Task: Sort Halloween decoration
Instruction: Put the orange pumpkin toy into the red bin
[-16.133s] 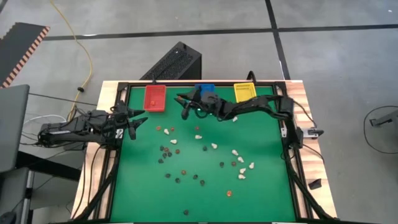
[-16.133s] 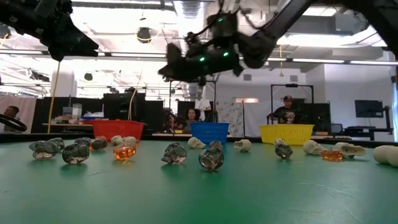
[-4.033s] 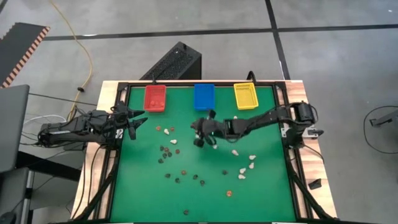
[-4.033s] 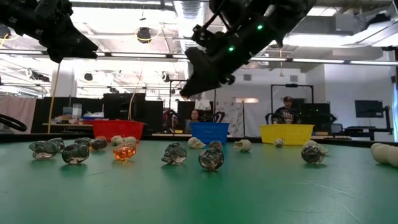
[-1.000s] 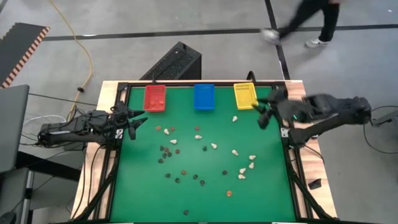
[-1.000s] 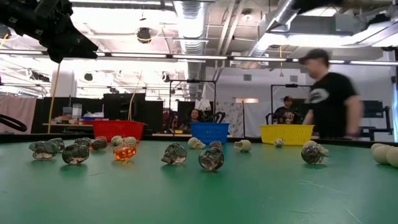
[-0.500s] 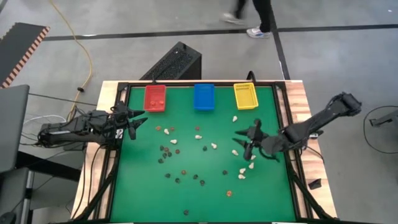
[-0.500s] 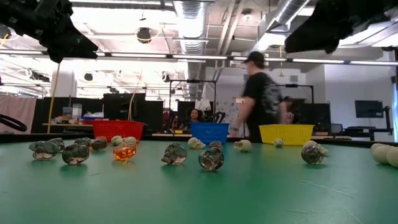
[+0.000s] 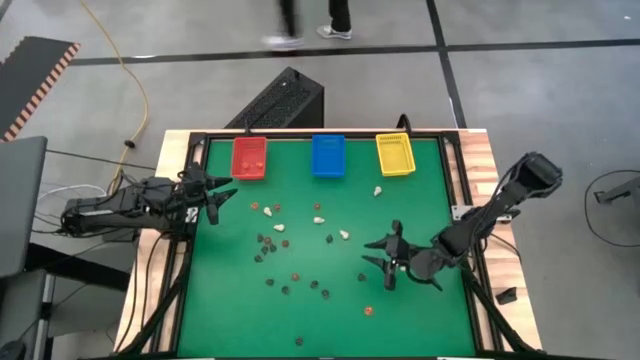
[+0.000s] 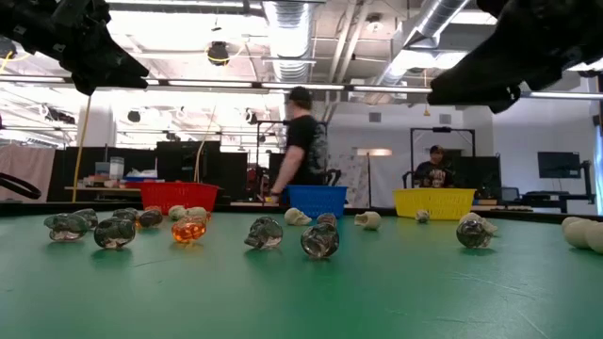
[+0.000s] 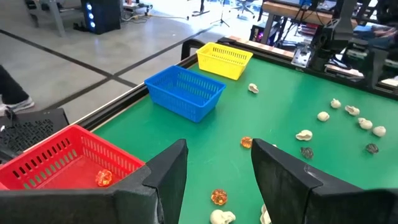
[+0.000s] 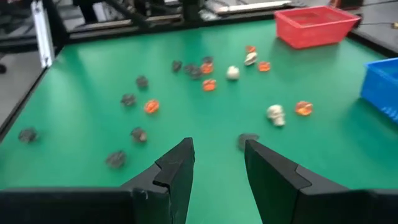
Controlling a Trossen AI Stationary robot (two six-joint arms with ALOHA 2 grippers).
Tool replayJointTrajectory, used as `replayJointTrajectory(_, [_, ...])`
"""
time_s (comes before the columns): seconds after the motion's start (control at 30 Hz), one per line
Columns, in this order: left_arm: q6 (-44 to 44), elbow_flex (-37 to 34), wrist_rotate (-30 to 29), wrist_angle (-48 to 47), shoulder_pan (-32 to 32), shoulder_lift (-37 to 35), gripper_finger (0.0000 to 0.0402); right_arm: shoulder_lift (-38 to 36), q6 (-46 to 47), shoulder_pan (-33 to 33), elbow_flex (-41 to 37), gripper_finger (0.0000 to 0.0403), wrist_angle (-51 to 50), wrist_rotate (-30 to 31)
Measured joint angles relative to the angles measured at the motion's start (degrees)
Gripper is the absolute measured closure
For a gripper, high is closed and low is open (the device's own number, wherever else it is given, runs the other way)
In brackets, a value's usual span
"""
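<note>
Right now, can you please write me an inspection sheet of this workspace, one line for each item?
Surface: green table, bare patches between pieces.
Job's things: small trinkets scattered mid-table, cream, black and orange; two orange pieces in the red bin.
Clutter: nothing seen beyond the red bin, blue bin and yellow bin.
Hands: left hand open, empty, by the red bin; right hand open, empty, above the table's right side.
Cables: yellow cable on the floor.
Surroundings: person walking past behind the table.
</note>
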Motion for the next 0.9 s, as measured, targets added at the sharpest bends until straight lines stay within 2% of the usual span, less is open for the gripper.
replayJointTrajectory(0.23, [0.0, 0.0, 0.0, -0.04, 0.02, 0.01, 0.0233, 6.89, 2.88, 1.48, 0.04, 0.0229, 6.79, -1.27])
replayJointTrajectory(0.37, [0.0, -0.01, 0.0, -0.05, 0.02, 0.01, 0.0233, 10.23, 2.68, -0.42, 0.04, 0.0229, 8.78, -1.17])
replayJointTrajectory(0.53, [-0.28, -0.01, 0.0, -0.23, 0.01, 0.01, 0.0233, 14.26, -4.4, -7.14, 1.49, 0.0224, 13.5, -0.67])
replayJointTrajectory(0.73, [-0.42, 0.0, 0.0, -0.24, 0.0, 0.01, 0.0233, 19.65, -13.54, -17.36, 7.84, 0.0185, 14.07, -6.14])
replayJointTrajectory(0.9, [-0.07, 0.0, 0.0, -0.24, 0.0, 0.01, 0.0233, 24.38, -15.5, -24.74, 13.28, 0.0164, 14.13, -11.57])
